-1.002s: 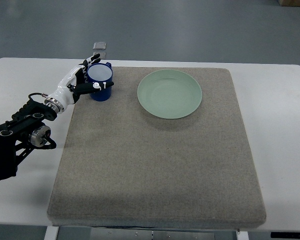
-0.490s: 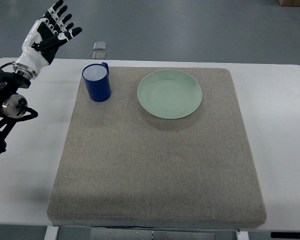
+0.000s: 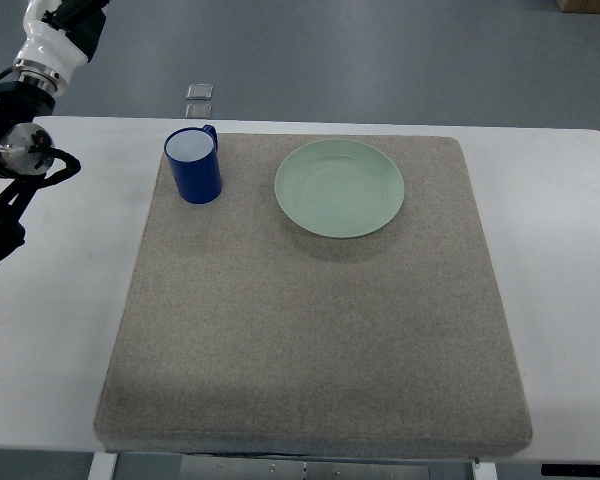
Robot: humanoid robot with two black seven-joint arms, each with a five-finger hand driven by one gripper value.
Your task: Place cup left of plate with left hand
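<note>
Single top view only; no second view to share scene; camera high on robot's side, looking steeply down and forward toward 12 o'clock; mid range, whole grey mat (image 3: 320, 300) in frame; white desk (image 3: 560, 250) cut at 3 and 9 o'clock edges; floor (image 3: 380, 50) fills 12 o'clock band; left arm (image 3: 15, 130) enters at 10 o'clock.

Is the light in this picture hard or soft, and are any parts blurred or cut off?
Top view: soft, even light; the cup and plate cast only faint shadows on the mat; all sharp, no glare; the left hand is cut off by the top edge.
</note>
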